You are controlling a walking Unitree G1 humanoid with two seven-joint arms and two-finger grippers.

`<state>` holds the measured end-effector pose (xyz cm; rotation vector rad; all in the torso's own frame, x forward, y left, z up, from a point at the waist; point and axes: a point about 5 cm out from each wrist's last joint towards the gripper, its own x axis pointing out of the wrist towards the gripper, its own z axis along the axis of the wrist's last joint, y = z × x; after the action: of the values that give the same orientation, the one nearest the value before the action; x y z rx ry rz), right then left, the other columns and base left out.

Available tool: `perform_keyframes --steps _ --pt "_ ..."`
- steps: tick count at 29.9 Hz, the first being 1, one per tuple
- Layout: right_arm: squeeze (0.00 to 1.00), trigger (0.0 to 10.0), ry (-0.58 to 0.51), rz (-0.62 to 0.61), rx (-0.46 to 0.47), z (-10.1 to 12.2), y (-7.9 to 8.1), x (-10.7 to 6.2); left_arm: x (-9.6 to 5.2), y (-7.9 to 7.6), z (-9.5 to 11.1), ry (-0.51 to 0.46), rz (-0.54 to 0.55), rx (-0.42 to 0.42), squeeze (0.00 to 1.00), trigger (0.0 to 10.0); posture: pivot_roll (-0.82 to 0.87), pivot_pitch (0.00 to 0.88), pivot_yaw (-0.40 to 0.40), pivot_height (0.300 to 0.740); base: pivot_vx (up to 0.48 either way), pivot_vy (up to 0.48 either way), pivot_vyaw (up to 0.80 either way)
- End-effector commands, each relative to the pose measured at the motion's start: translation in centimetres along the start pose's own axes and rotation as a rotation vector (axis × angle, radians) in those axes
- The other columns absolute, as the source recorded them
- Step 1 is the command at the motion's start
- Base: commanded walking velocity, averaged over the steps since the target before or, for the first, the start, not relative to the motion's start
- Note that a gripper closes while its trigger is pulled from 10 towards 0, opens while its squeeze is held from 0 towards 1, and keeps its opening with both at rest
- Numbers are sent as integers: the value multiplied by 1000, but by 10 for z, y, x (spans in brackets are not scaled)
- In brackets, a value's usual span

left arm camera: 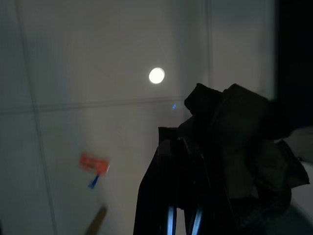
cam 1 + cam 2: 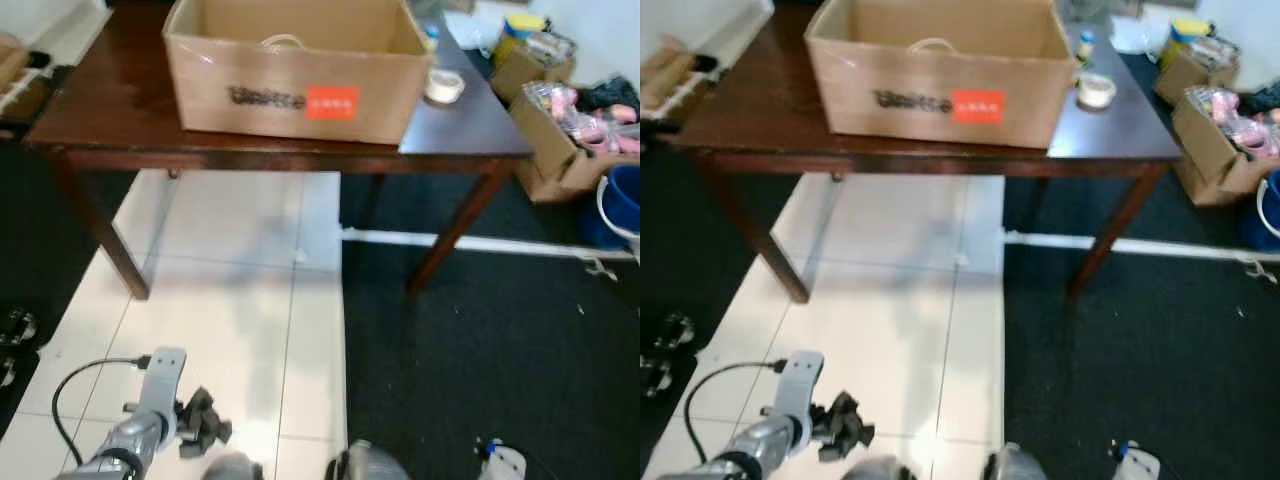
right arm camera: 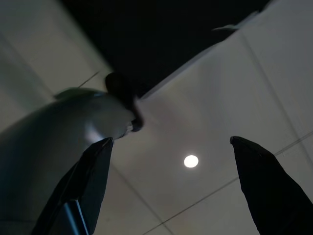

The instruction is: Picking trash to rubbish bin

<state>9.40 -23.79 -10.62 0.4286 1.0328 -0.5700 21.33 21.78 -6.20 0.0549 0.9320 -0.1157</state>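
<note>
The left gripper (image 2: 205, 425) is closed on a crumpled black piece of trash (image 2: 203, 418), which sits bunched at its fingertips. In the left wrist view the two black fingers (image 1: 168, 196) run together into the dark wad (image 1: 234, 147), pressed against it with no gap between them. The gripper hangs low over the white tiled floor (image 2: 240, 300), close to the robot's own body, well apart from the table. The left arm (image 2: 130, 440) is silver, bent in from the lower left and pointing forward, with a black cable (image 2: 75, 385) looping off its wrist.

The right gripper (image 3: 171, 191) hangs with its two fingers spread wide apart and nothing between them; the right wrist view looks past them at pale tiles, a round bright spot (image 3: 191, 161) of reflected light, and a grey rounded part of the robot's own body (image 3: 54, 127).

One piece of trash is held. One small orange scrap (image 1: 94, 163) lies on the tiles in the left wrist view.

Ahead stands one dark wooden table (image 2: 100, 110) bearing one large open cardboard box (image 2: 300, 70) with a red label, and one roll of tape (image 2: 444, 86) beside it. To the right, on dark carpet (image 2: 480, 340), sit two smaller cardboard boxes (image 2: 545, 140) full of clutter and one blue bucket (image 2: 620, 205).
</note>
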Motion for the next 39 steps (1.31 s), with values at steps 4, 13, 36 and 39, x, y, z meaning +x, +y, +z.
perform_keyframes --steps 4,13,36,39 --pt "0 10000 -16 1 -6 5 -1 1 -1 0 -10 27 -3 1 0 10000 101 101 -23 740 335 0 0" --pt "0 10000 -38 27 17 10 2 1 0 -3 -2 1 -11 4 0 10000 102 87 -27 740 340 0 0" --pt "0 10000 -48 41 41 10 3 1 1 -5 1 -4 -11 0 0 10000 100 97 -21 740 339 0 0" --pt "0 10000 -51 43 41 11 3 1 1 -5 0 -2 -10 -1 0 10000 101 104 -23 740 277 0 0"
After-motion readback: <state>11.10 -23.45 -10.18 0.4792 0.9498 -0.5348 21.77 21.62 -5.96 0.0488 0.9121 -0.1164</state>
